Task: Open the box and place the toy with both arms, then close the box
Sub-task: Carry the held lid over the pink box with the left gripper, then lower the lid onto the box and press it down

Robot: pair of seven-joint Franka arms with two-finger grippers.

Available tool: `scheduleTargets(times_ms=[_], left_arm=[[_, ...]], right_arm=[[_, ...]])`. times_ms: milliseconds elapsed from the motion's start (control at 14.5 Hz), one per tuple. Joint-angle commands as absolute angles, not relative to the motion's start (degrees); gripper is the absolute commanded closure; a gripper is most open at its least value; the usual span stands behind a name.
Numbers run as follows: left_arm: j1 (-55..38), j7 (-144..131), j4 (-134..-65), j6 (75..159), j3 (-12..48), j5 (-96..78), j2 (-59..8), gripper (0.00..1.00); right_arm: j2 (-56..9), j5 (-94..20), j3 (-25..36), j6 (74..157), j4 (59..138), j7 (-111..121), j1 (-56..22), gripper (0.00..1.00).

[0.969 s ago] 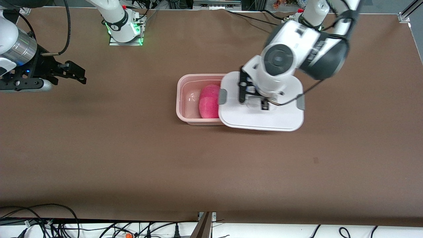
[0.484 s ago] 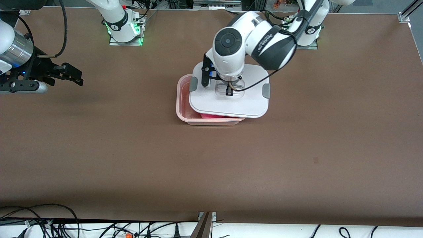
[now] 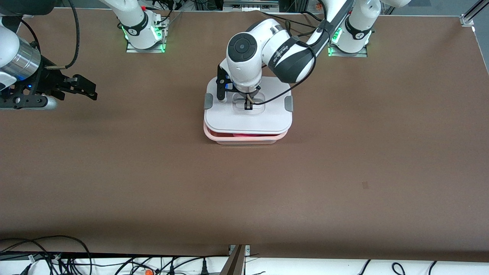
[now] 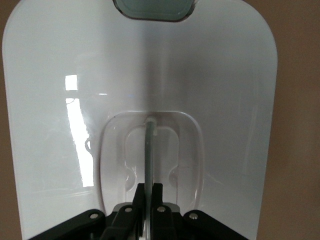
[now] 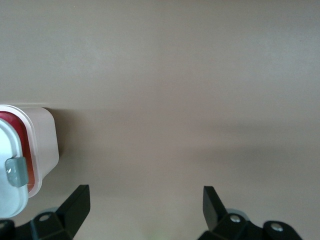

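The pink tub (image 3: 244, 139) stands mid-table. The white lid (image 3: 248, 119) with grey side clips (image 3: 289, 103) lies level over it and covers nearly all of it. My left gripper (image 3: 247, 104) is shut on the lid's clear handle. The left wrist view shows the fingers (image 4: 141, 192) pinching the handle's thin bar (image 4: 150, 145) in the lid's recess (image 4: 112, 165). The pink toy (image 3: 247, 135) shows only as a strip under the lid's near edge. My right gripper (image 3: 90, 90) is open and empty over bare table at the right arm's end. The right wrist view shows the tub (image 5: 44, 145).
Brown table cover (image 3: 244, 191) all round the tub. The arm bases (image 3: 145, 36) stand along the edge farthest from the front camera. Cables (image 3: 76, 261) hang past the nearest edge.
My left gripper has carried the lid from the left arm's side across over the tub, hiding most of the toy. The right arm has hardly moved.
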State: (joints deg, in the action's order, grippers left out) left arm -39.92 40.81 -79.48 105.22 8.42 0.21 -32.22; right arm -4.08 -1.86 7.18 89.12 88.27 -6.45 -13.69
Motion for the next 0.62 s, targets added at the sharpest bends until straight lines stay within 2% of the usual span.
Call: scheduleTargets(times_ms=[0, 553], left_arm=[[-40.9, 40.0, -76.6, 105.8, 7.4, -0.1, -34.0, 1.00], [-41.0, 39.6, -76.3, 106.1, 7.2, 0.0, -35.5, 1.00]], right_arm=[[-4.4, -1.6, 7.0, 88.2, 87.3, -6.8, -13.6, 0.00], [-4.4, -1.7, 7.0, 88.5, 87.3, -7.0, -13.4, 0.00]])
